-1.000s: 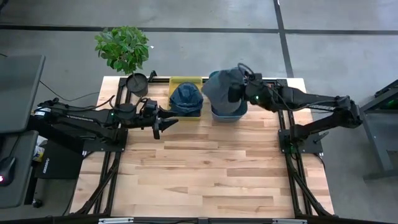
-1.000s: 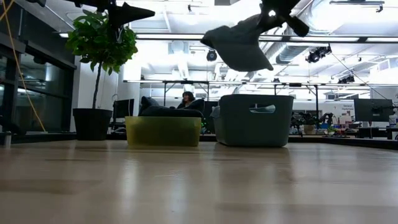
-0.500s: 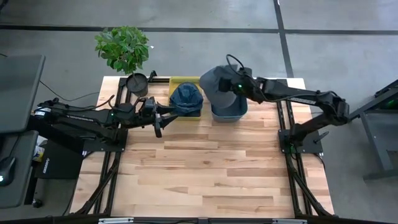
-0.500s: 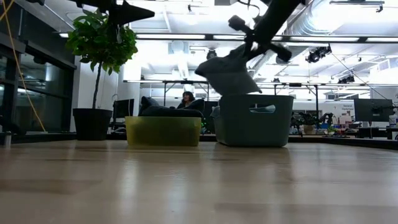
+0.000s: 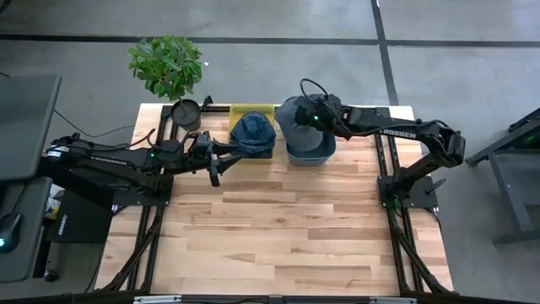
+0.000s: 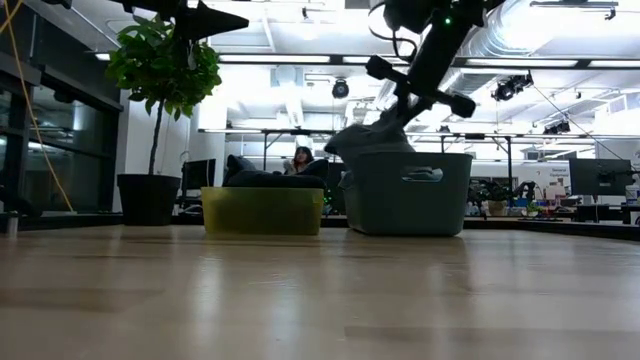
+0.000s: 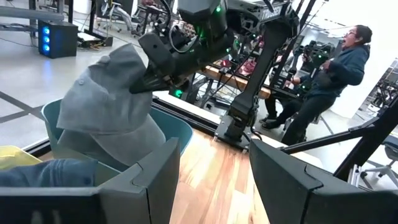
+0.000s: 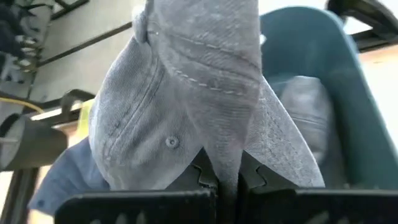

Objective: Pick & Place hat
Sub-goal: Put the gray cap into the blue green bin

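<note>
The grey hat [image 5: 295, 118] hangs pinched in the right gripper [image 5: 310, 119], partly inside the teal bin [image 5: 325, 150] at the tabletop's far edge. The gripper's fingers are clamped tight on a fold of its fabric. It is soft stitched cloth with a crown button. The left gripper [image 5: 213, 173] hovers half-spread and empty near the yellow bin [image 5: 251, 110], which holds a blue hat [image 5: 252, 133].
</note>
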You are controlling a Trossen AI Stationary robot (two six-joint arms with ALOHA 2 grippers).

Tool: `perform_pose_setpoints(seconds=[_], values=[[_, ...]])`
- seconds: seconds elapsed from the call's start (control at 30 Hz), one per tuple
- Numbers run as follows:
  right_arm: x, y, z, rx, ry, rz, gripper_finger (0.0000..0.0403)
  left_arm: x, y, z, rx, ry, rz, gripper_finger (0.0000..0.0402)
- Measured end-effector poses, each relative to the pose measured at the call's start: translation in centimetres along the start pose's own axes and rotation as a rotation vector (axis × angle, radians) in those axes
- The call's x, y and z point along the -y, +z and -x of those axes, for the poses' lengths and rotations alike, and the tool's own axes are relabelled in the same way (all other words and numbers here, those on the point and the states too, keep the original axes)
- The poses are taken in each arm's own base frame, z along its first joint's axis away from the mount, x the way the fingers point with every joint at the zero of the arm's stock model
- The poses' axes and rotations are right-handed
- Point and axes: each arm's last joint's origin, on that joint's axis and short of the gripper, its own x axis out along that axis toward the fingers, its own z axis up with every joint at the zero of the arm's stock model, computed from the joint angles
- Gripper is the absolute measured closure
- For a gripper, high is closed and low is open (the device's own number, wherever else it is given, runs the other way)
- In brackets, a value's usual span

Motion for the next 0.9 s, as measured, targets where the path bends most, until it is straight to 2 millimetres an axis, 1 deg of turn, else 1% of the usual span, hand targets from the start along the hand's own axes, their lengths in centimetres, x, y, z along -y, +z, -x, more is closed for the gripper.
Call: perform_pose_setpoints(seconds=[0.17, 0.33, 0.67, 0.77, 0.9], values=[[0.7, -0.2, 0.0, -0.01, -0.064, -0.031, 0.0402, 0.0, 0.0, 0.0, 0.0, 0.0, 0.0, 0.0212], [1.3, -0.6, -0.5, -0.004, -0.087, -0.076, 0.0402, 0.0, 0.0, 0.0, 0.0, 0.001, 0.0, 0.0212], [3.8, -2.7, -2.8, -0.005, -0.079, -0.229, 0.0402, 0.0, 0.0, 0.0, 0.001, 0.003, 0.0, 0.0212], [4.3, -3.1, -3.3, -0.006, -0.069, -0.263, 0.0402, 0.0, 0.0, 0.0, 0.001, 0.003, 0.0, 0.0212], [4.7, -3.0, -3.5, 0.006, -0.089, -0.257, 0.0403, 0.0, 0.0, 0.0, 0.0, 0.003, 0.0, 0.0212]])
